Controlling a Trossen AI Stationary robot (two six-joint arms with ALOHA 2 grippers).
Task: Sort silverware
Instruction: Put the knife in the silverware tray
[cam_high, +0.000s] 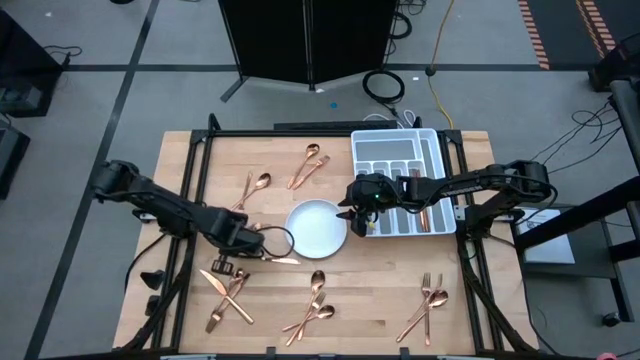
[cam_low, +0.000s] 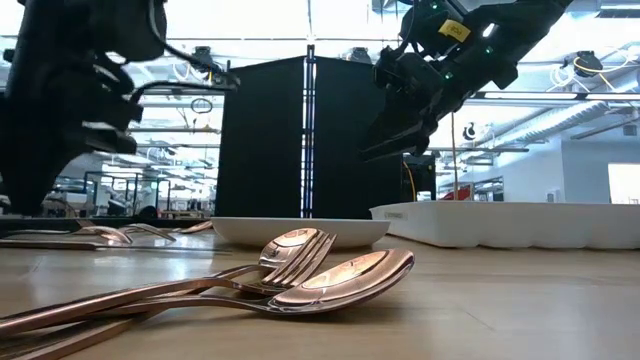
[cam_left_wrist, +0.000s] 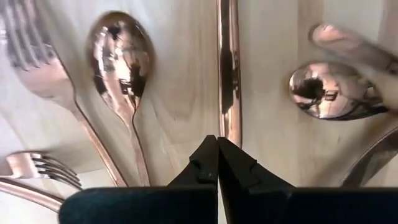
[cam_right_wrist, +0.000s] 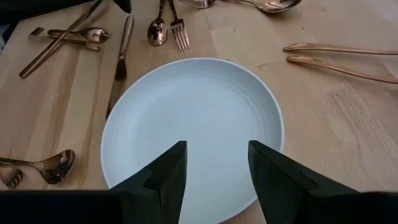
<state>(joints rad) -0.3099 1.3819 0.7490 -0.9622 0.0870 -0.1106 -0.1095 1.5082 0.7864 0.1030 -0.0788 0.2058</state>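
Well, we're at the start of the sorting job, bc most of the silverware lies spread on the wooden table in small piles: near the front edge, at the front right, at the front left, and two bits at the back by the white tray. The tray seems to have a piece or two in its right side, but we can't tell what. The round white plate sits in the middle w/ nothing on it. The left gripper is down low by the plate's left side, right at a knife that lies flat on the wood. In the left wrist view its fingers are pressed tight together, w/ the knife's handle end just beside the tips. The knife isn't pinched yet. A spoon and a fork lie just beside the knife. The right gripper hangs over the plate's right edge, up in the air, fingers partway apart and holding nothing. So the step in hand looks like picking up that knife. Next the left gripper needs to open, come down around the knife, shut and lift slow and straight, and we'd check the knife comes up too. If it does, it goes to a long slot in the tray.
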